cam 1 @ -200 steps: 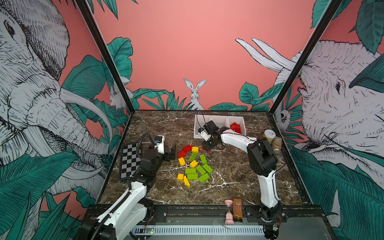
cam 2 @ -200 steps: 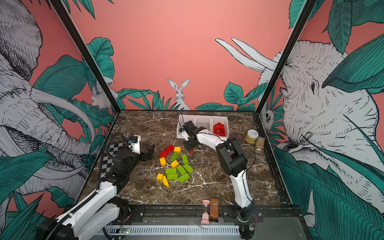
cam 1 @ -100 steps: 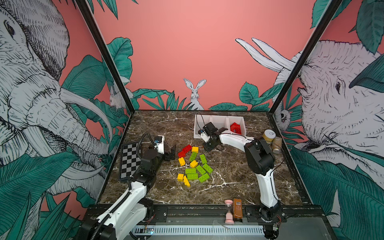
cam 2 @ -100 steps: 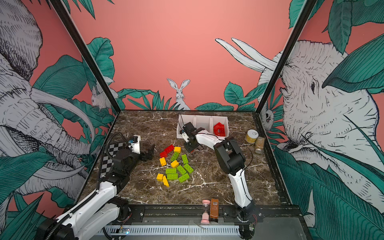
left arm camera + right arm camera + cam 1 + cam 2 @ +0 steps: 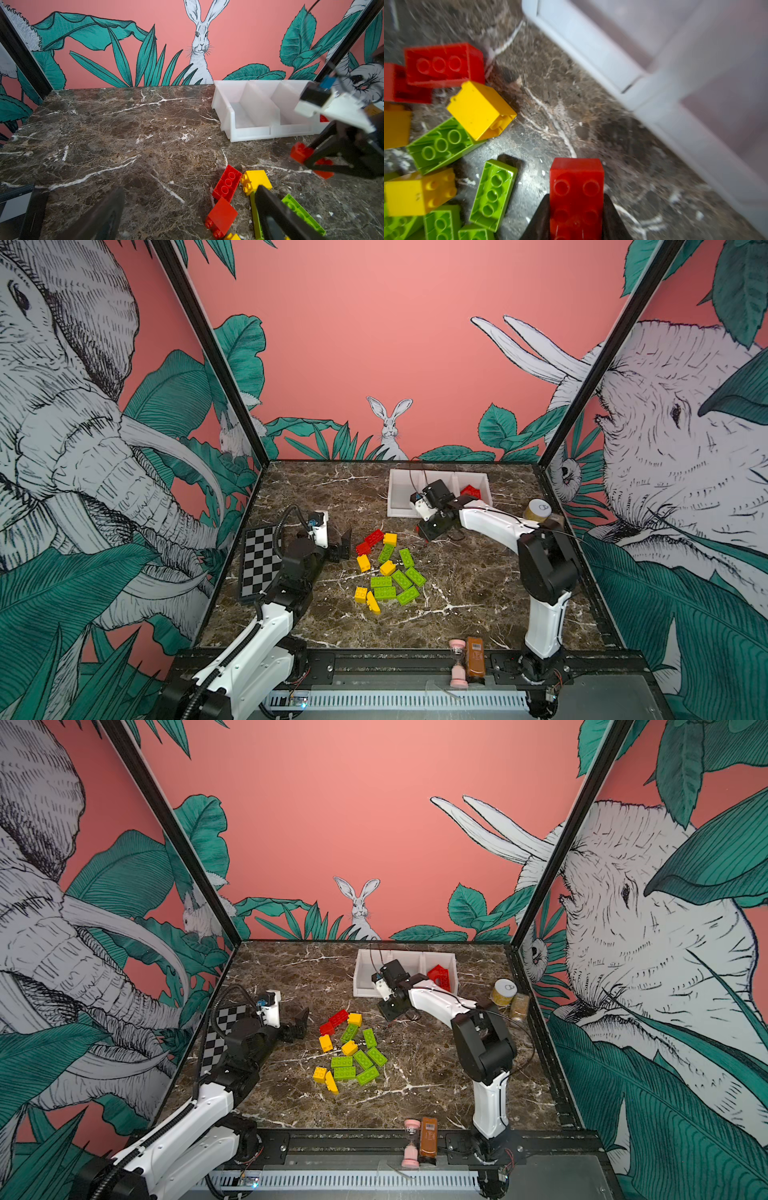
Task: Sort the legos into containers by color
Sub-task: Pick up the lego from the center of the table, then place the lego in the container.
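I see the red studded plastic brick (image 5: 576, 197) pinched in my right gripper (image 5: 424, 531), between the loose pile of legos (image 5: 386, 568) and the far white plastic bins (image 5: 401, 512), while my left gripper (image 5: 340, 546) stands wide open left of the pile.

Heaped legos (image 5: 387, 567) lie before white containers (image 5: 399, 493); right pincer (image 5: 576, 195) clasps red lego (image 5: 576, 180).

left arm (image 5: 291, 572) low, jaws wide, right arm (image 5: 494, 524) outstretched, jaws clamped

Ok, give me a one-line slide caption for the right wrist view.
Right gripper shut on a red brick, loose bricks to one side, white bins to the other.
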You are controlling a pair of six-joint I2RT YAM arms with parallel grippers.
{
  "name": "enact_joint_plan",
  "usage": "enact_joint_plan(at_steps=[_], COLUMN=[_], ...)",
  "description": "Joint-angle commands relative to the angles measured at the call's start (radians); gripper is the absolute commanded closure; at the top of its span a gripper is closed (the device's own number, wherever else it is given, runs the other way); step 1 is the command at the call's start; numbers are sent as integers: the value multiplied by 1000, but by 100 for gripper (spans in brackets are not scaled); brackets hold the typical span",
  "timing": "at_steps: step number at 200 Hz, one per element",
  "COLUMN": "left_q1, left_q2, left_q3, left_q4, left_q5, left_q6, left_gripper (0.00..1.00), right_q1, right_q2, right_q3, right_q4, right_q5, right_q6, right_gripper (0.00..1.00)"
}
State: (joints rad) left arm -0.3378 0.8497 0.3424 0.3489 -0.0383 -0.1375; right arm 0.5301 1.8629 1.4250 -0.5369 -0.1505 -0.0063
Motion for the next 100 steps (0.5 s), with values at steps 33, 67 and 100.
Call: enact_joint_plan(at_steps=[33,67,100], left_q1=[-2,-3,-3], left_q2=[-17,-13,-9], left_q3=[-9,-8,-7], left_q4=[5,7,6], left_q5=[0,2,2], left_q6=[6,6,8], left_gripper=[2,2,2], right_q1=[-204,-302,-366], right_q2=[-163,-131,-42], right_q3=[17,79,182], right_q4=[-34,-33,-24], right_q5=[-38,-35,-39], right_q6=[14,27,59], right_gripper=[83,84,84])
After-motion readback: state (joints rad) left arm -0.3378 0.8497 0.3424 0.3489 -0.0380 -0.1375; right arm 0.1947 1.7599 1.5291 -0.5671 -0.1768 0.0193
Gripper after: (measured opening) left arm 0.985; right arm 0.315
